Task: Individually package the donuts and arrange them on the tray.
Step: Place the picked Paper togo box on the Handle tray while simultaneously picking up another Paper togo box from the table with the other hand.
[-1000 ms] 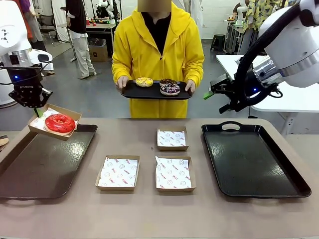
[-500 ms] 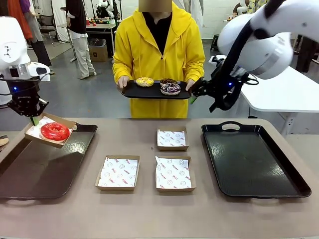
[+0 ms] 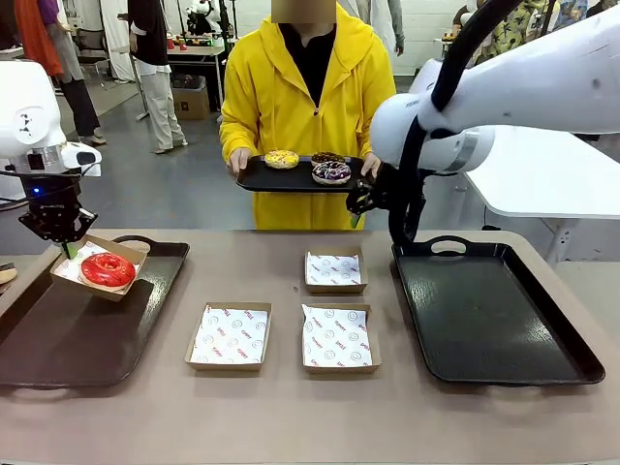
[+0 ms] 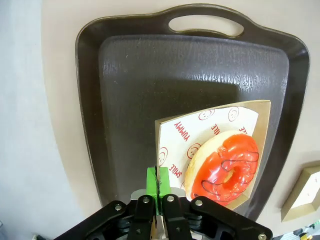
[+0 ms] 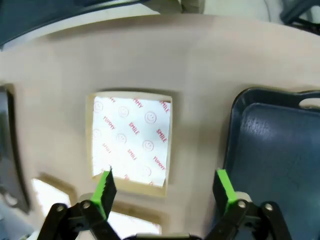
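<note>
Left claw [image 4: 157, 172] clamps box [image 4: 172, 132] edge; purple donut [image 3: 331, 173] half hides chocolate donut [image 3: 325, 157].

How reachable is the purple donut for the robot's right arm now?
Probably yes: the right gripper hangs open beside the person's tray, and the purple donut lies uncovered near that edge.

The front camera sits fixed on the robot's side and looks across the worktop [image 3: 291, 417] at the person [image 3: 308, 97] at the far side. The left wrist camera looks straight down past the left end effector [image 4: 157, 175], close above the left tray [image 4: 150, 75] and a box [image 4: 172, 137] holding a red donut [image 4: 222, 167], both shared with the front view. The right wrist camera, higher and blurred, looks down past the right end effector [image 5: 164, 187] on an empty box [image 5: 132, 137] and the right tray [image 5: 280, 150], also in the front view.
</note>
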You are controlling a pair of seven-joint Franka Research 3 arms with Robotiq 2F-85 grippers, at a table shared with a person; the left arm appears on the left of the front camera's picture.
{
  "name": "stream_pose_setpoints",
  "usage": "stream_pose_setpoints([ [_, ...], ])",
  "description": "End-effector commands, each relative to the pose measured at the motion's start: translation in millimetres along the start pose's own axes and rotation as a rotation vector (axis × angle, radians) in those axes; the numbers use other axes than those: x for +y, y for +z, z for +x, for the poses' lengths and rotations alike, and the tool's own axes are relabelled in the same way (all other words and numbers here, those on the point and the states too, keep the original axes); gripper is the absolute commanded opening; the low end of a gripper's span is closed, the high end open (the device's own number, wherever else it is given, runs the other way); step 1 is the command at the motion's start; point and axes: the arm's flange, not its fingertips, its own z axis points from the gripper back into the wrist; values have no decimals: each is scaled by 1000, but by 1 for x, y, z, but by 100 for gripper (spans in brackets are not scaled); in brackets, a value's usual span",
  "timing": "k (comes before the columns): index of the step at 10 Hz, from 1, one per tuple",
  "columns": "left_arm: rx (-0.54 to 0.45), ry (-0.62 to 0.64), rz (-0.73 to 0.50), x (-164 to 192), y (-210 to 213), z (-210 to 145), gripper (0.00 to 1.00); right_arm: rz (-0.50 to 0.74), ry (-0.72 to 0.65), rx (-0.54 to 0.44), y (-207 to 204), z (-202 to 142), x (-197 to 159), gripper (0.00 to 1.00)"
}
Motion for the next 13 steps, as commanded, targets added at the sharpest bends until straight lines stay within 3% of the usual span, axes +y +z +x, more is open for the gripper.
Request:
stream_pose_setpoints([
  [1, -13, -2, 0, -1, 7, -2, 1, -86, -14, 5, -22, 17, 23, 100],
  [6, -13, -2, 0, -1, 7, -2, 1, -126, -23, -5, -65, 14, 38, 100],
  [13, -13, -2, 0, -1, 7, -2, 1, -89, -2, 30, -65, 7, 33, 100],
])
